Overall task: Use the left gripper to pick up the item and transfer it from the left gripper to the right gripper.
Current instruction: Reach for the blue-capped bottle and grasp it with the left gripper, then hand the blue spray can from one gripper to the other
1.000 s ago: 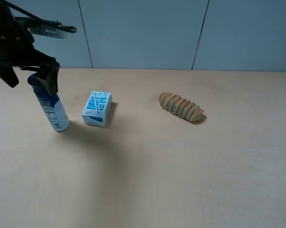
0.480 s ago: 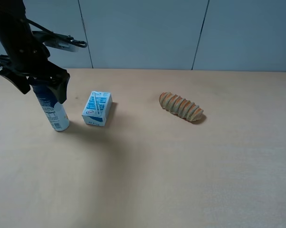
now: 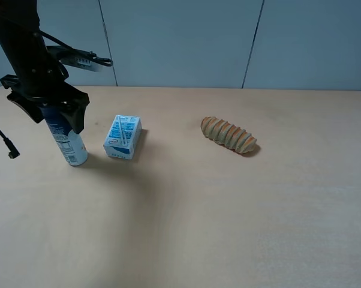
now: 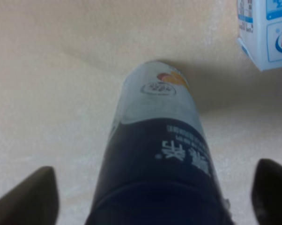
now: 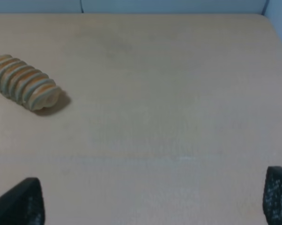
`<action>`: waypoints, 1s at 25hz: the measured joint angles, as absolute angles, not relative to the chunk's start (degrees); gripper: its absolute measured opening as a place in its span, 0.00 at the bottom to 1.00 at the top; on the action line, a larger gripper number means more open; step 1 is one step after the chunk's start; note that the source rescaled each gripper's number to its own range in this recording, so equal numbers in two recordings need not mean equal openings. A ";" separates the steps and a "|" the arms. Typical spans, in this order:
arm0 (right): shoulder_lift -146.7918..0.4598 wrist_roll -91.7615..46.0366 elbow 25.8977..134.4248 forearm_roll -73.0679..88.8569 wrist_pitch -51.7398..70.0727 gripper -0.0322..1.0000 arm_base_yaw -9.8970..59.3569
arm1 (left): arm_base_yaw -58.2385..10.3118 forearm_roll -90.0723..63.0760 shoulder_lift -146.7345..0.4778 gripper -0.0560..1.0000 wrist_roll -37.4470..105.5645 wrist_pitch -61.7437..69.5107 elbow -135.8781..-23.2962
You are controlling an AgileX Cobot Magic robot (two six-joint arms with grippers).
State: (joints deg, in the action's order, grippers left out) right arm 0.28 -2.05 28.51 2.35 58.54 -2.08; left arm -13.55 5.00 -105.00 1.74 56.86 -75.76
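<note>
The bottle [image 3: 69, 141] stands upright on its base at the far left of the pale wooden table [image 3: 228, 216], dark blue at the top and white with print below. There is one bottle, one small blue-and-white carton [image 3: 123, 137] just beside it towards the middle, and one ridged orange-brown bread roll [image 3: 228, 135] lying well apart, right of centre.

One black arm shows in the high view, coming down steeply from the upper left corner. Its left gripper [image 3: 54, 117] points downward, with its wide flared jaws set astride the bottle's blue upper part, one on each side. In the left wrist view the bottle [image 4: 159, 154] fills the middle, and the two dark fingertips [image 4: 35, 197] at the lower corners stand apart from its sides. Whether the inner faces of the jaws press on the bottle cannot be told. The carton [image 4: 267, 33] shows at one corner of this view.

The right gripper [image 5: 148, 201] appears only in its own wrist view, with its jaws spread wide and nothing between them, above bare table, with the bread roll [image 5: 24, 86] off to one side.

Compared with a second ago, the left arm has come lower and further over the bottle. A thin black cable end [image 3: 11, 153] now hangs at the left edge. Bottle, carton and roll lie where they were.
</note>
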 joint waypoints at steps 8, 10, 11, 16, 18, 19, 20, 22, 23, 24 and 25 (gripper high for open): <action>0.28 -2.05 28.51 2.35 58.54 1.00 -2.08 | -13.55 4.95 -105.00 0.05 1.79 56.36 -75.76; 0.28 -2.05 28.51 2.35 58.54 1.00 -2.08 | -13.55 4.95 -105.00 0.05 1.79 56.36 -75.76; 0.28 -2.05 28.51 2.35 58.54 1.00 -2.08 | -13.55 4.95 -105.00 0.05 1.79 56.29 -75.76; 0.28 -2.05 28.51 2.35 58.54 1.00 -2.08 | -13.55 4.95 -105.00 0.05 1.81 56.29 -75.76; 0.28 -2.05 28.51 2.35 58.54 1.00 -2.08 | -13.55 4.95 -105.00 0.05 1.81 56.42 -76.19; 0.28 -2.05 28.51 2.35 58.54 1.00 -2.08 | -13.55 4.95 -105.00 0.05 1.81 56.55 -76.60; 0.28 -2.05 28.51 2.35 58.54 1.00 -2.08 | -13.55 4.95 -105.00 0.05 1.81 56.97 -77.27; 0.28 -2.05 28.51 2.35 58.54 1.00 -2.08 | -13.55 4.99 -104.64 0.05 1.81 58.63 -78.96; 0.28 -2.05 28.51 2.35 58.54 1.00 -2.08 | -13.55 4.99 -104.36 0.05 1.81 59.49 -79.96; 0.28 -2.05 28.51 2.35 58.54 1.00 -2.08 | -13.55 4.99 -104.03 0.05 1.81 60.55 -80.92; 0.28 -2.05 28.51 2.35 58.54 1.00 -2.08 | -13.55 4.99 -103.61 0.05 1.81 61.69 -81.76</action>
